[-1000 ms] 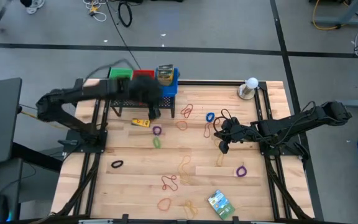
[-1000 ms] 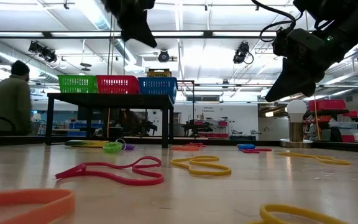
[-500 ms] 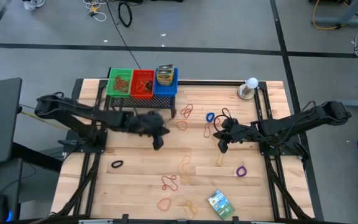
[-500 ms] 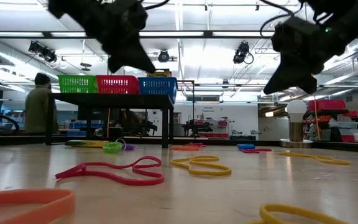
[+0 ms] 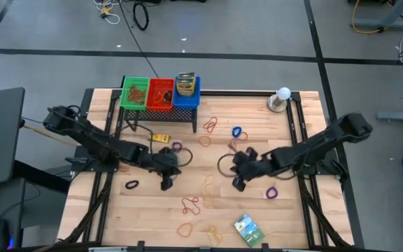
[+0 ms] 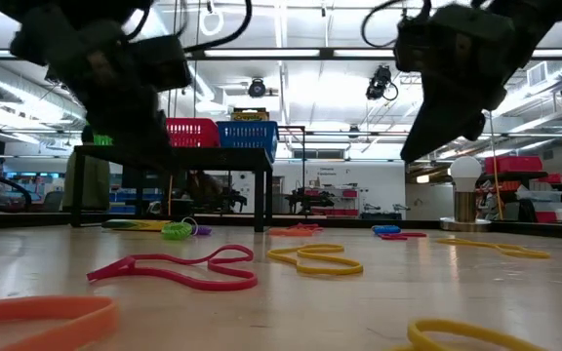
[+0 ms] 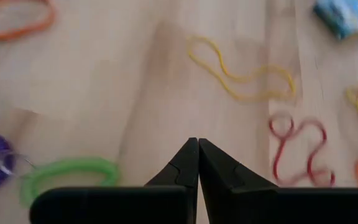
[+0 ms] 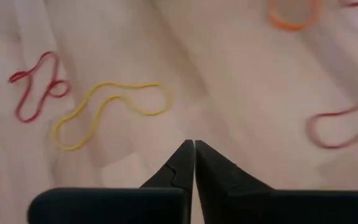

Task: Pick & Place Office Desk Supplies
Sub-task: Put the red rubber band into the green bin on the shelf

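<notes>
Along the desk's (image 5: 306,210) near edge lie an orange loop (image 5: 185,229) and a tan loop (image 5: 213,234), with a small green printed packet (image 5: 247,227) just toward the near right corner from them. A little farther in sit a red twisted loop (image 5: 191,204) and a yellow loop (image 5: 207,185) near the middle, a black loop (image 5: 131,185) toward the left edge, and a purple loop (image 5: 271,192) toward the right edge.

Across the middle of the desk both arms reach inward. The left gripper (image 5: 165,184) hangs over bare wood between the black loop and the yellow loop; in its wrist view the two dark fingers (image 7: 182,165) meet at the tips with nothing between them, and a green loop (image 7: 67,177) lies just beside them on the wood. The right gripper (image 5: 238,183) hangs just right of the yellow loop, its fingers (image 8: 185,163) likewise pressed together and empty (the yellow loop (image 8: 107,109) and a red one (image 8: 36,84) show beyond the tips).

Farther back, a yellow-green crayon box (image 5: 160,138) lies near the black wire-mesh rack (image 5: 161,112), with a purple loop (image 5: 177,147) just beside it; red (image 5: 210,124), orange (image 5: 205,141) and blue (image 5: 237,131) loops scatter toward the far edge. The rack stands at the far edge, left of centre, carrying a green basket (image 5: 134,93), a red basket (image 5: 161,93) and a blue basket (image 5: 187,91). A white ball on a round base (image 5: 280,99) stands near the far right corner.
</notes>
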Action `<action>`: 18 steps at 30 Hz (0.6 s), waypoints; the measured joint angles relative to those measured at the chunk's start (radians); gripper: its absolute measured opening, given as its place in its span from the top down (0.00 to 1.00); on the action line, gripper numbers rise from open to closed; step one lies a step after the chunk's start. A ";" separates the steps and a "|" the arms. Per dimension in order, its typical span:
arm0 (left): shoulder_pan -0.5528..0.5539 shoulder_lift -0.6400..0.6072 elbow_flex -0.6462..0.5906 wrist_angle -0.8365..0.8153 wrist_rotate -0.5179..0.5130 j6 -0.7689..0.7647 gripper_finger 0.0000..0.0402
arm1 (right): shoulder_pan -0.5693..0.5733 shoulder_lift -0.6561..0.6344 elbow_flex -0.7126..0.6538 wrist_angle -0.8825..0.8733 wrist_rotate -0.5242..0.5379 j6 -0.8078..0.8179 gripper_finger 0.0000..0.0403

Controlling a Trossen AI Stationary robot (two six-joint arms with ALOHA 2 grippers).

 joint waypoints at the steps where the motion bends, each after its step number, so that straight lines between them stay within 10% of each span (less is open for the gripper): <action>1: -0.016 0.010 -0.002 0.004 0.008 0.014 0.97 | 0.010 0.031 0.023 0.001 0.000 0.011 0.94; 8: -0.105 0.122 0.002 0.205 0.113 -0.107 0.97 | 0.065 0.141 0.087 0.059 0.004 0.092 0.91; 18: -0.224 0.349 0.309 -0.044 -0.075 -0.138 0.71 | 0.101 0.141 0.063 0.065 0.049 0.057 0.95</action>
